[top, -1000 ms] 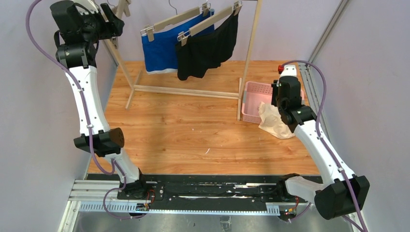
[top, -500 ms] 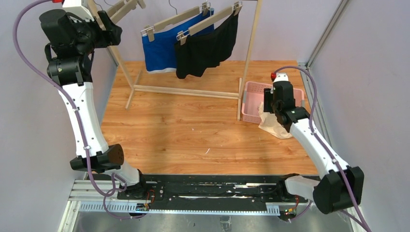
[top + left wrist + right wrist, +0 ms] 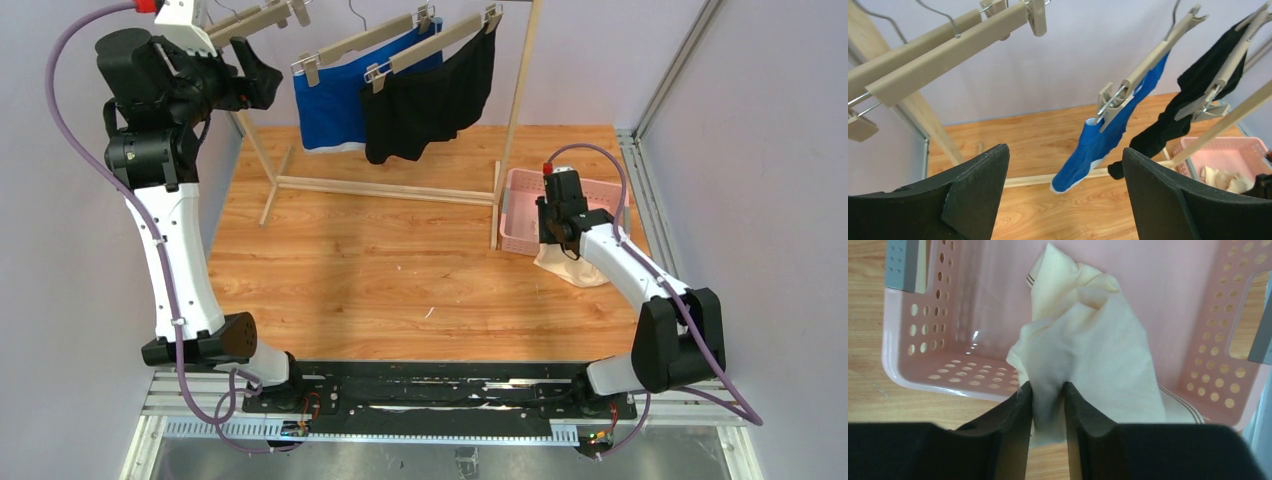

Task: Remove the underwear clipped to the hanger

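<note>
You have two pairs of underwear on the wooden rack point(image 3: 521, 92) at the far side of the table point(image 3: 380, 265). The blue pair point(image 3: 333, 108) hangs flat from the clips of a wooden hanger point(image 3: 362, 40), with its waistband along the bar, running from near-left up to far-right. The black pair point(image 3: 432, 98) hangs the same way from a second hanger just to its right, and the two cloths overlap in the top view. From your left wrist, the blue pair point(image 3: 1096, 146) shows nearly edge-on, drooping down and left from its clip, with the black pair point(image 3: 1168, 131) beyond it.

The cream pair point(image 3: 1088, 345) is off the rack. It lies bunched partly in the pink plastic basket point(image 3: 945, 376), a rounded tub with rows of holes in its walls. Its length runs from the basket floor over the near rim, and in the top view a loose end point(image 3: 568, 266) spills onto the wood outside.

Your right gripper point(image 3: 1047, 390) has its dark pads pinching a soft fold of that cream cloth just at the rim. Your left gripper point(image 3: 1065, 156) is raised near an empty hanger point(image 3: 948, 44), with its jaws spread wide and nothing between them.
</note>
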Controlling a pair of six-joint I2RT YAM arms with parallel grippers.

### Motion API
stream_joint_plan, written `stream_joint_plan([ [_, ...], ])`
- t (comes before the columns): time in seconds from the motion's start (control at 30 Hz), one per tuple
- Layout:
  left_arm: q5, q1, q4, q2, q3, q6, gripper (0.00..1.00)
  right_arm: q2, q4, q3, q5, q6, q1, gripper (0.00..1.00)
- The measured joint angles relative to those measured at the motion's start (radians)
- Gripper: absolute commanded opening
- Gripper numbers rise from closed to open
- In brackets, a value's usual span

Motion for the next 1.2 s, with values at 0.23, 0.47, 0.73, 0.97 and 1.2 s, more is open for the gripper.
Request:
stream_joint_plan([
  [0.23,0.024,-0.051,-0.005,0.052,0.023,0.018,0.98,0.016,-0.024,0.014,0.021,0.028,-0.003,0.01],
  [0.47,0.033,-0.066,-0.006,0.103,0.053,0.011,0.98,0.0,-0.066,0.046,0.021,0.039,-0.007,0.01],
  [0.73,0.042,-0.066,0.005,0.141,0.136,-0.018,0.98,-0.165,-0.138,0.21,0.021,0.024,-0.008,0.01],
  [0.97,0.082,-0.08,0.055,0.213,0.255,-0.066,0.98,-0.212,-0.141,0.387,0.082,-0.032,-0.008,0.01],
  [1.2,0.092,-0.126,0.103,0.238,0.2,-0.069,0.98,-0.124,-0.09,0.423,0.128,-0.087,-0.059,0.01],
])
